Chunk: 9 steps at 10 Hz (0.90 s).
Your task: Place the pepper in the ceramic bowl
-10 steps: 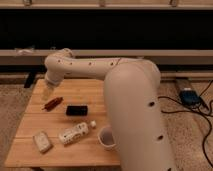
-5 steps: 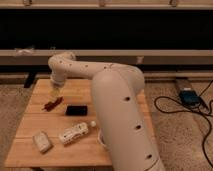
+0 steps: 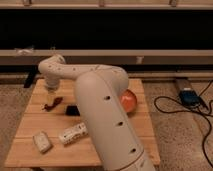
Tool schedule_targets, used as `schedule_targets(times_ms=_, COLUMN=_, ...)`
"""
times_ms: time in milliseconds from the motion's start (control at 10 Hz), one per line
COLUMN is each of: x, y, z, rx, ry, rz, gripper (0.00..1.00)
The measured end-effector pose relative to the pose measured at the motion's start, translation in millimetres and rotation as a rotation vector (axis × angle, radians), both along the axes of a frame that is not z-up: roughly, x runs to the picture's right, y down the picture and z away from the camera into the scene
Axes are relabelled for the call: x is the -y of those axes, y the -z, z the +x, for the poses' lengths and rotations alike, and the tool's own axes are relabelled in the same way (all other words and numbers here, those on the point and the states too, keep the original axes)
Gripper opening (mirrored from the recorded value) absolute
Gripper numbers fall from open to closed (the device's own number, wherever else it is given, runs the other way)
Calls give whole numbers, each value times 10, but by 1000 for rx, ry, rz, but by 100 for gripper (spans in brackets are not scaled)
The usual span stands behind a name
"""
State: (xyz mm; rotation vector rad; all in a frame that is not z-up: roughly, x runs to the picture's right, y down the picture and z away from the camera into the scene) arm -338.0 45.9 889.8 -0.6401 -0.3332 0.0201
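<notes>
Your gripper (image 3: 50, 92) hangs low over the far left part of the table (image 3: 26, 131), pointing down, right above the pepper (image 3: 53, 104). You cannot tell from this view whether it is released or clenched. Compared with a second ago it sits a little lower and closer to the pepper, which lies in the same spot on the wood, not lifted. So judge this as the approach, with the grasp not yet confirmed.

Just right of the pepper sits the black block (image 3: 73, 110); keep the descent clear of it. The arm (image 3: 107, 115) has swung across the middle of the view, hiding the white cup that showed earlier. At its right edge the ceramic bowl (image 3: 130, 101) now peeks out, well apart from the pepper. That means a long carry across the table once you have it. A pale packet and a white bottle lie near the front edge.
</notes>
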Motion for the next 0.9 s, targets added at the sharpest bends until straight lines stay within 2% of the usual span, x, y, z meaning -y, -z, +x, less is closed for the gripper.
schedule_targets(times_ms=200, x=-129, y=-114, z=-39, rx=-9, ry=28, rz=-19, gripper=80)
schedule_targets(times_ms=400, x=-265, y=-259, z=-25, rx=-30, ry=55, rz=-57, gripper=80)
schedule_targets(times_ms=600, x=-306, y=-322, z=33, rx=-50, ry=68, rz=-73, gripper=80)
schedule_targets(times_ms=700, x=-329, y=-349, z=75, rx=-63, ry=77, rz=-80, gripper=75)
schedule_targets(times_ms=900, x=-334, y=-378, z=130, rx=-85, ry=85, rz=-83, gripper=55)
